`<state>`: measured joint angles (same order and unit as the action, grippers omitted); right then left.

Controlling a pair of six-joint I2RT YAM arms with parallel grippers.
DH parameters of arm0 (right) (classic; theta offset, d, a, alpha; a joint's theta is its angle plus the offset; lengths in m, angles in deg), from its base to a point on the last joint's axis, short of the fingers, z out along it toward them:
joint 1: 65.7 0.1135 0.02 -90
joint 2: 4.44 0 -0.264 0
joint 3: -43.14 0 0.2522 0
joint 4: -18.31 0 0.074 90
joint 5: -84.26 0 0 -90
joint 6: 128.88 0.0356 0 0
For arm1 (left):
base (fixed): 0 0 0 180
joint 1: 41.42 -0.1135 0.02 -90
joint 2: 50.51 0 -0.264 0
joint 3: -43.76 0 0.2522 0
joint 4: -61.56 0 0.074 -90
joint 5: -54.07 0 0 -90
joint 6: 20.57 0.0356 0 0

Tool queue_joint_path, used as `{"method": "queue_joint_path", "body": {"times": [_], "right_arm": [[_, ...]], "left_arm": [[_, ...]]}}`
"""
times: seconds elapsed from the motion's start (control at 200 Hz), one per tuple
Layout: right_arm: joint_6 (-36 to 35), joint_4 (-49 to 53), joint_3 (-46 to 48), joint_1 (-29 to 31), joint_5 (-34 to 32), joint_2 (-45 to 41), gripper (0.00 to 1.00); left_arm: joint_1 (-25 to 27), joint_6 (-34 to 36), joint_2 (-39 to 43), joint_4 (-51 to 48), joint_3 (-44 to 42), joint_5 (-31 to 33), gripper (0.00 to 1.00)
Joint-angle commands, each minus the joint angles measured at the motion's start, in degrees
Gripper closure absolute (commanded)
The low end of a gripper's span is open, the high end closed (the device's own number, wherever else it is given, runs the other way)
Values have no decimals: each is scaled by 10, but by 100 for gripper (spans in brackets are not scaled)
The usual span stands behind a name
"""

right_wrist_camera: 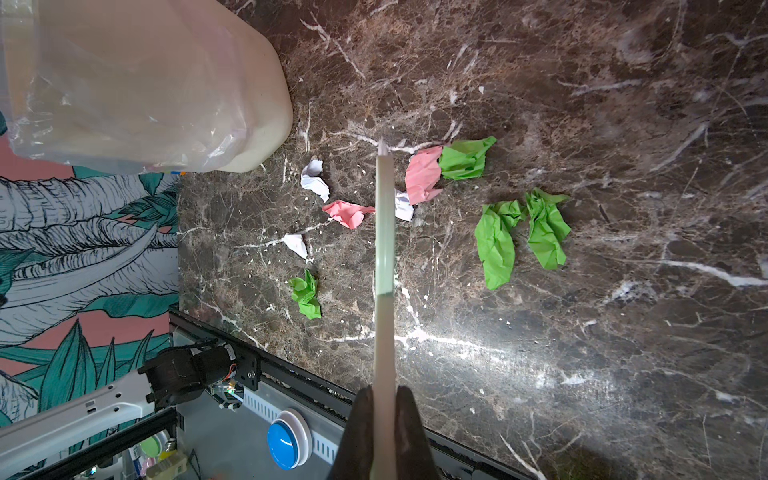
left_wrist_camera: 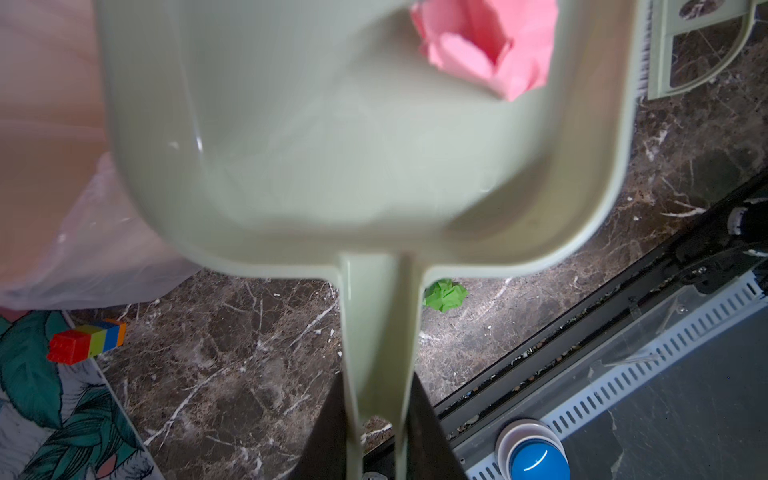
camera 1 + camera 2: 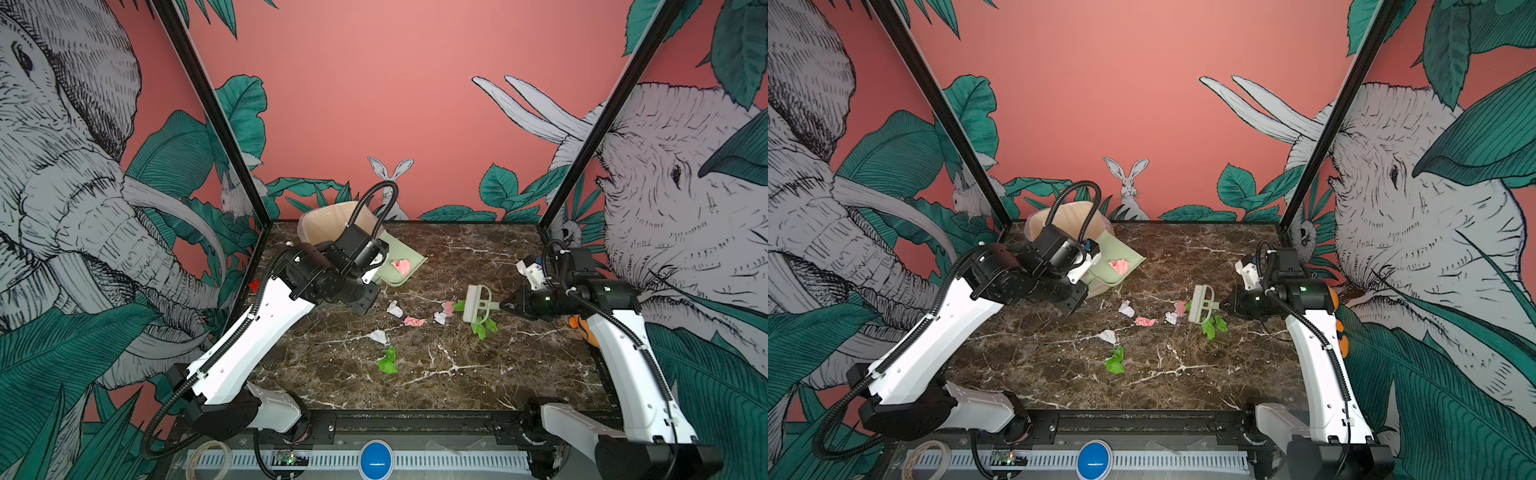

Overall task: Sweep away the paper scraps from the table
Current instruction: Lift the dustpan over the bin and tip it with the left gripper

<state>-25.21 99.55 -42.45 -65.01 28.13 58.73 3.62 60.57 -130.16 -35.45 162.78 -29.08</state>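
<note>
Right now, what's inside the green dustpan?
One crumpled pink paper scrap lies in the dustpan, near its open front; the floor that shows is otherwise bare. In both top views the left arm covers the pan's back, and the left wrist view cuts off its front edge.

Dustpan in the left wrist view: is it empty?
No, one crumpled pink scrap lies inside the pale green dustpan.

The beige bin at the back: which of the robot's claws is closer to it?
The left claw, holding the dustpan just in front of the bin. The right claw is across the table, holding the brush among the paper scraps.
</note>
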Motion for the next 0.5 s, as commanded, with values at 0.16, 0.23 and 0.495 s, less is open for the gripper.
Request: {"method": "queue_joint_path", "body": {"times": [0.16,0.23,0.495], "right_arm": [[-16,-6,-18,-2,25,14,100],[-18,-7,-17,-2,28,16,100],[-29,-1,-16,-4,37,26,100]], "left_arm": [[-121,-11,-18,-114,74,4,100],[-147,-7,-23,-116,87,5,100],[-219,7,-46,-119,108,46,100]]}}
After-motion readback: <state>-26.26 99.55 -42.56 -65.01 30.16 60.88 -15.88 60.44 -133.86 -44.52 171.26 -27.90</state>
